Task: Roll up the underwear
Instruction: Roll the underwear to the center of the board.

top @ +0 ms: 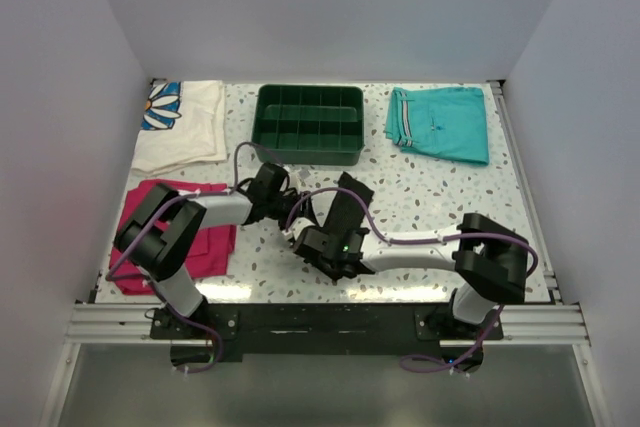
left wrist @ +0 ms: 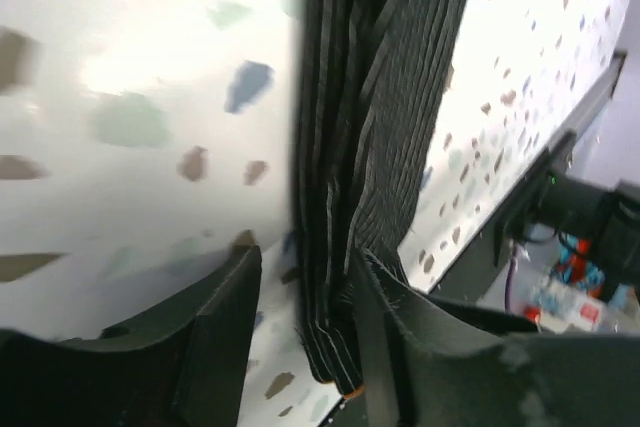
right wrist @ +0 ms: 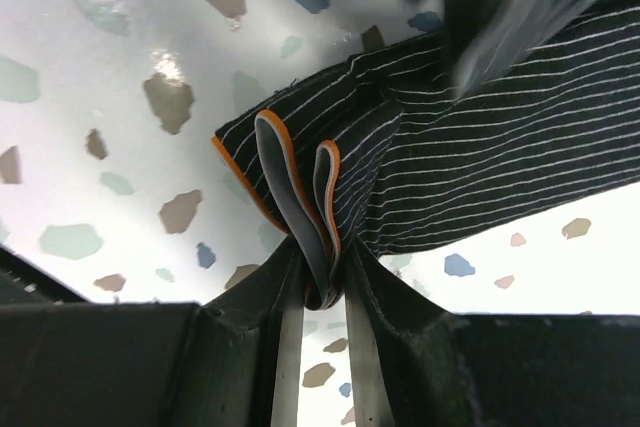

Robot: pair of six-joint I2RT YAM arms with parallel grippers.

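Plainly, the pale speckled terrazzo table [top: 440, 207] is hard and glossy, so cloth should slide on it rather than catch. On its far side lie a folded white cloth with a daisy print [top: 195, 132], a dark green plastic tray with compartments [top: 310, 154] and folded teal shorts [top: 440, 124]. A folded magenta cloth [top: 205, 247] sits at the near left. None of these belongs to the job.

The black finely striped boxer-brief underwear [right wrist: 480, 157] is near the middle of the table, strung between the two arms and mostly hidden by them from above. It looks thin, soft and very light, a limp knit that will sag, pleat and bunch and keep no shape of its own. In the left wrist view it is drawn into long lengthwise folds. My judgement is that it wants holding at the thicker edges, where elastic and stitching give some body. A roll would likely slacken unless the fabric is held lightly taut.

The left gripper [left wrist: 305, 272] has its jaws opening about a gathered end of the fabric, with a thin strip of table showing beside one finger. The right gripper [right wrist: 322, 269] has its jaws clamped on a doubled grey band with an orange edge [right wrist: 290, 172], seemingly a hem, firmer and smoother than the striped knit
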